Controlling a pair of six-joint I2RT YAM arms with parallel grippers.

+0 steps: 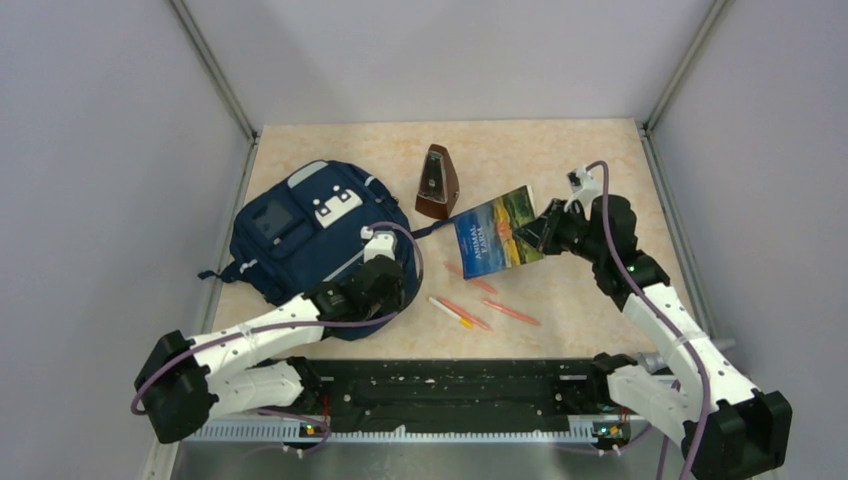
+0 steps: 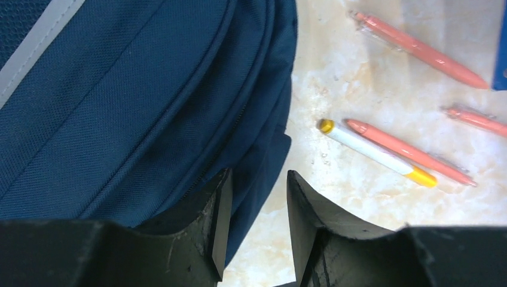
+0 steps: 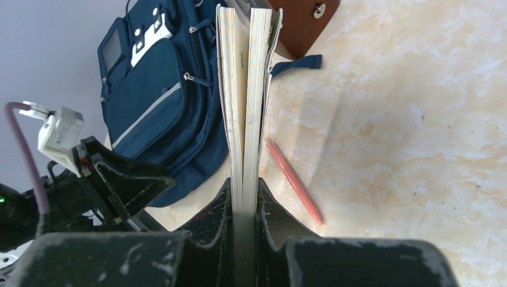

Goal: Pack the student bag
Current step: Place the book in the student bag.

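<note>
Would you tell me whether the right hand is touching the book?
Touching. The right wrist view shows the right hand clamped on the book, a finger against each cover.

I am watching the student bag [image 1: 310, 235] lying flat on my left.
It is resting front-up on the left half of the worktop [image 1: 590, 290], its navy fabric showing thin light-grey stripes and zipped front pockets, with a dark strap tail trailing out toward the middle.

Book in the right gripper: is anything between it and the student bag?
Yes: the left gripper sits at the edge of the student bag that faces the book; the wooden metronome stands just off that line.
</note>
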